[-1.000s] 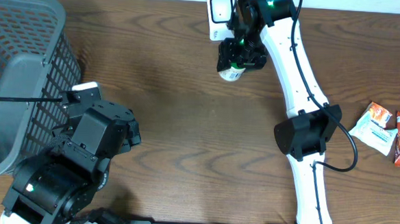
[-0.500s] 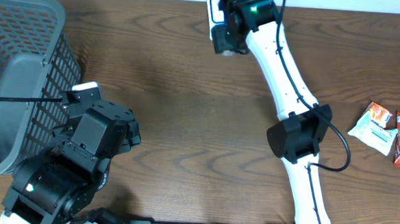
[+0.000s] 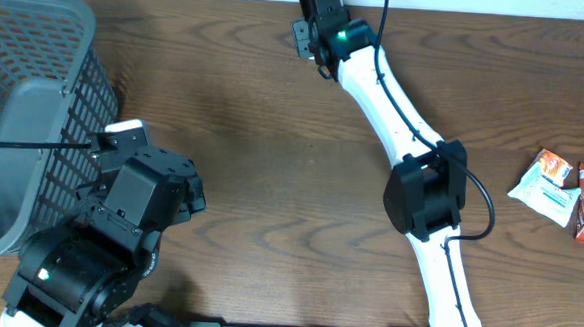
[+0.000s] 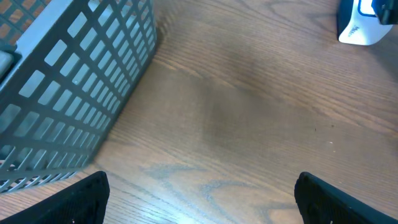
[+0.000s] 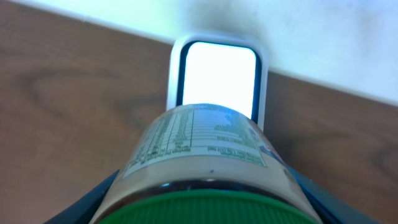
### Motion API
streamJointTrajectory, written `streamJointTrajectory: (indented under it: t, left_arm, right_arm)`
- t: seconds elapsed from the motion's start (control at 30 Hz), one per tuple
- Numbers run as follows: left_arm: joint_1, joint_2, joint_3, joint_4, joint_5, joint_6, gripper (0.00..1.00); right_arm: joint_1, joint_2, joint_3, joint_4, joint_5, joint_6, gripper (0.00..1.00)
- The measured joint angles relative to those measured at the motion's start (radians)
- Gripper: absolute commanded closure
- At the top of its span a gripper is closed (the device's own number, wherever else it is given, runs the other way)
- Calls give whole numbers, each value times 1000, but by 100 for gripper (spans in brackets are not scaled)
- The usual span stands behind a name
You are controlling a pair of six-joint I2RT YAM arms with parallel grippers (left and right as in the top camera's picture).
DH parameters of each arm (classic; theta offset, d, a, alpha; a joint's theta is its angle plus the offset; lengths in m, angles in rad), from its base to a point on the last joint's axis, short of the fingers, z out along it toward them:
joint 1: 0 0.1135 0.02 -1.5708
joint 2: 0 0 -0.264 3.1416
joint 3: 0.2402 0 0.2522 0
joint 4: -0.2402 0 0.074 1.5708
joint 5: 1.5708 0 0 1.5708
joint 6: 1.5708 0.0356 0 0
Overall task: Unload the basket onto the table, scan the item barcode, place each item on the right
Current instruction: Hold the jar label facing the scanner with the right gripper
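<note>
Between the right gripper's (image 5: 208,205) fingers (image 5: 104,198) the bottle (image 5: 205,155) is clamped, green cap nearest them. Its long axis runs straight ahead to the scanner (image 5: 217,74) window just beyond. The left gripper (image 4: 199,208) hangs spread and empty, well apart.

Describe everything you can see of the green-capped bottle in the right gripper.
The green-capped bottle is round and cream-coloured, plastic by its look, with its green cap nearest the wrist camera and a label of fine printed text facing up. The right gripper clamps it on both sides, its far end aimed at the lit window of the white scanner. Whether it touches the scanner cannot be told.
</note>
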Motion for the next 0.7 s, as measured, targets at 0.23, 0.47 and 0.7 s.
streamJointTrajectory:
  t: [0.23,0.47,0.7]
  left_arm:
    - [0,0,0,0,0,0,5]
    - [0,0,0,0,0,0,5]
    - [0,0,0,0,0,0,5]
  right_arm:
    - [0,0,-133,347,64,-89,54]
    - [-14,3,-134,505,71,-116,50]
    - [-39,52,-134,601,85,-158,52]
